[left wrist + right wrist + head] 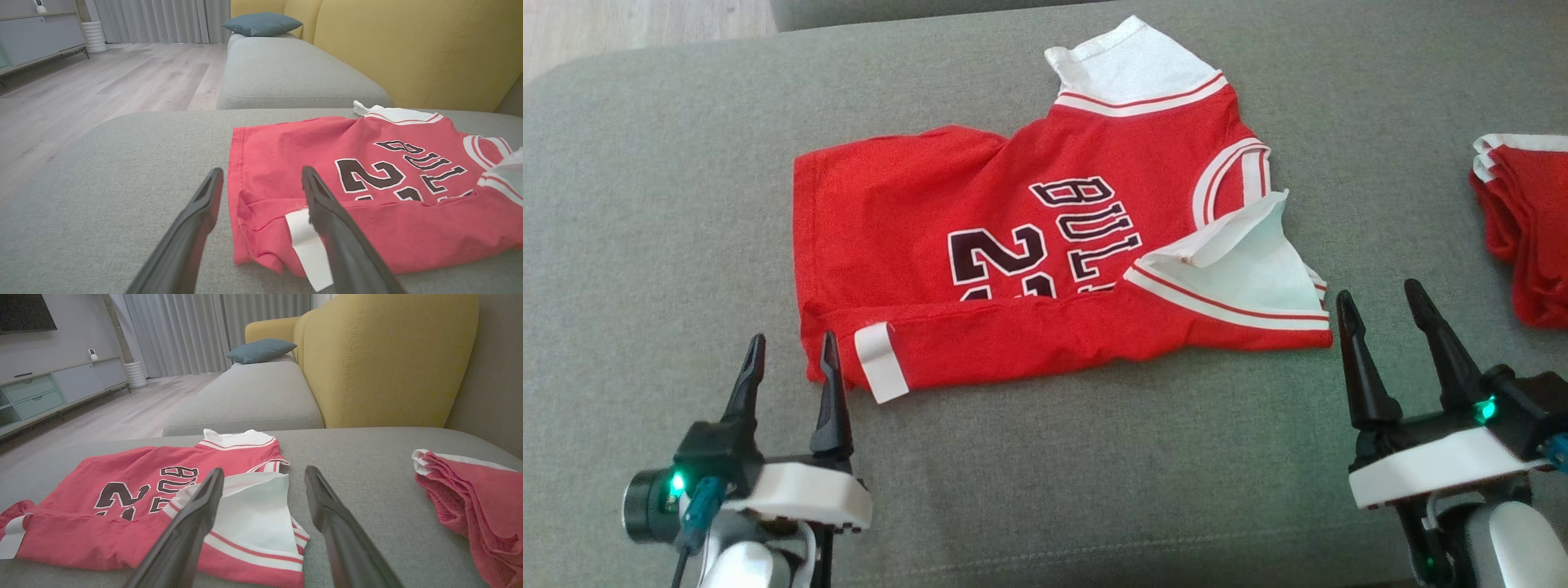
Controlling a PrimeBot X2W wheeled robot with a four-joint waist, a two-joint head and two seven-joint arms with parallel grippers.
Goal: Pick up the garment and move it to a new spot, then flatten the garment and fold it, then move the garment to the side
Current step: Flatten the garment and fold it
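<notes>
Head view: red garment (890,212), black lettering, near edge folded over, on grey sofa seat (645,245). Hem corner just ahead of left fingers (829,384); right fingers (1360,367) beside white sleeve (1250,269). Both pairs released, empty.
Left wrist view: white label (304,241) against one finger; bare seat opposite.
Right wrist view: second red garment (470,490) well apart.

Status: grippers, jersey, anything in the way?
Both open, empty: left gripper at hem corner, right gripper by white sleeve. Jersey on cushion, near edge folded over. Second red garment to the right, apart.
</notes>
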